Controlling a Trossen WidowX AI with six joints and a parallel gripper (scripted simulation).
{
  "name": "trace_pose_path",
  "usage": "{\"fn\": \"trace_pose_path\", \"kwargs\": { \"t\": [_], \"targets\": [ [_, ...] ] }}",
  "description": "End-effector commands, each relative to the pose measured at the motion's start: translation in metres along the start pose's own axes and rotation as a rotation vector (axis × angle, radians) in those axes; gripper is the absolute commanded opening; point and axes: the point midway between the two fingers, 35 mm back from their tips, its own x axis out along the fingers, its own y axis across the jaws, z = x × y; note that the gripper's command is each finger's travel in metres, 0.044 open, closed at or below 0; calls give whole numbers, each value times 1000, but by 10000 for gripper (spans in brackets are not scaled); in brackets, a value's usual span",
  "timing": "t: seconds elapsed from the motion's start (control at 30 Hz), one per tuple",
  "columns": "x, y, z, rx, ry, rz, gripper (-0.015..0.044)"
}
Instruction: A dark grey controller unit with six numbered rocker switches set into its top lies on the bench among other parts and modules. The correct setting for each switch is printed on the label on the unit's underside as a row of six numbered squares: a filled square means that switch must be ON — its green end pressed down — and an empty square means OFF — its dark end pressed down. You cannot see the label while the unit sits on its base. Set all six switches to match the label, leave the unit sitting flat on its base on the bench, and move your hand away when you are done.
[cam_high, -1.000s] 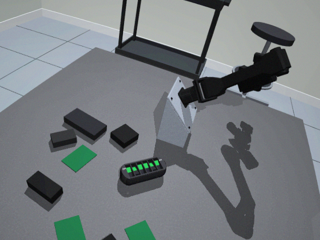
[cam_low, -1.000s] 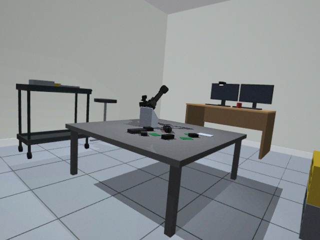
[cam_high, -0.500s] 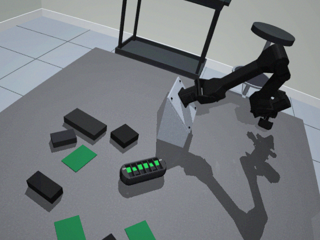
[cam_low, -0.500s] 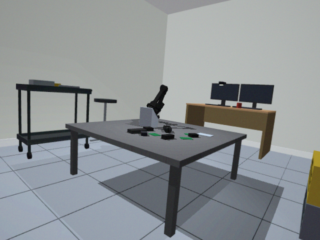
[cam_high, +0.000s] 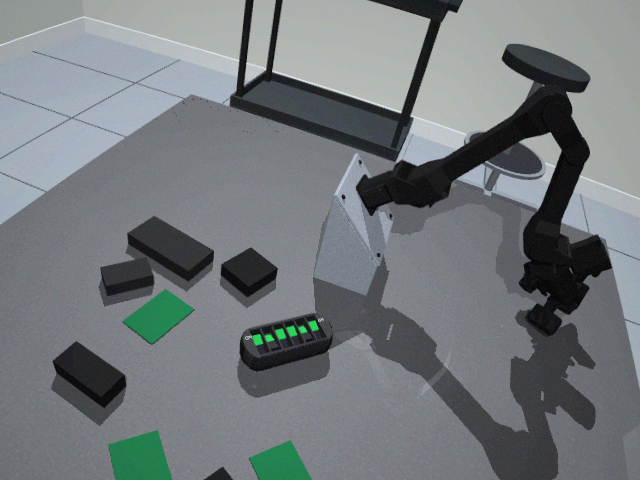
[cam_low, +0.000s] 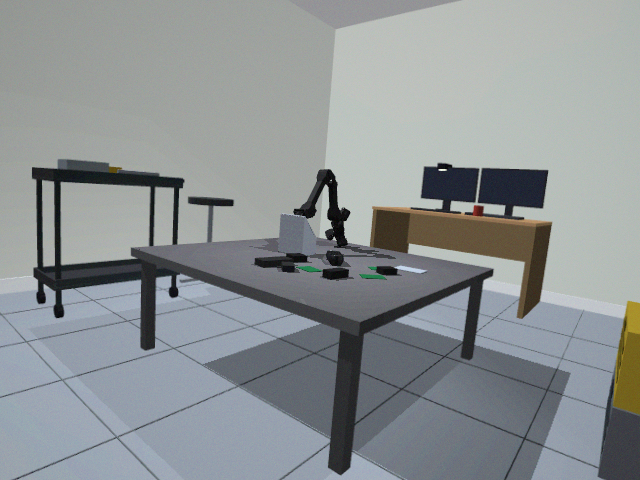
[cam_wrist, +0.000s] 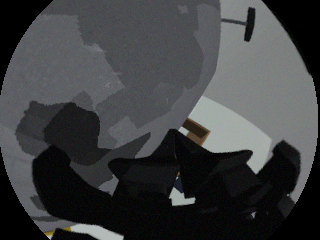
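Note:
The dark grey controller unit (cam_high: 288, 339) (cam_low: 334, 256) sits flat on its base near the middle of the bench (cam_high: 206, 170), with its row of rocker switches showing green on top. Its underside label is hidden. My gripper (cam_high: 543, 316) (cam_low: 341, 241) (cam_wrist: 172, 131) is shut with nothing between its fingers. It points down just above the bench at the right side, far to the right of the unit. The arm folds up and over from the grey wedge mount (cam_high: 351, 242) (cam_low: 295, 235).
Several dark blocks (cam_high: 170, 246) (cam_high: 249, 270) (cam_high: 126, 275) (cam_high: 88, 372) and green cards (cam_high: 158, 315) (cam_high: 139, 456) (cam_high: 280, 461) lie left of and in front of the unit. A black cart (cam_high: 320, 108) and a stool (cam_high: 546, 67) stand behind the bench.

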Motion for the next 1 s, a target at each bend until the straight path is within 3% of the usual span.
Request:
{"fn": "trace_pose_path", "kwargs": {
  "t": [0.0, 0.33, 0.5, 0.97],
  "targets": [
    [-20, 41, -40, 45, 82, 131, 0],
    [-107, 158, -94, 239, 234, 468, 0],
    [-122, 156, -105, 401, 305, 463, 0],
    [-288, 293, -60, 677, 342, 863, 0]
  ]
}}
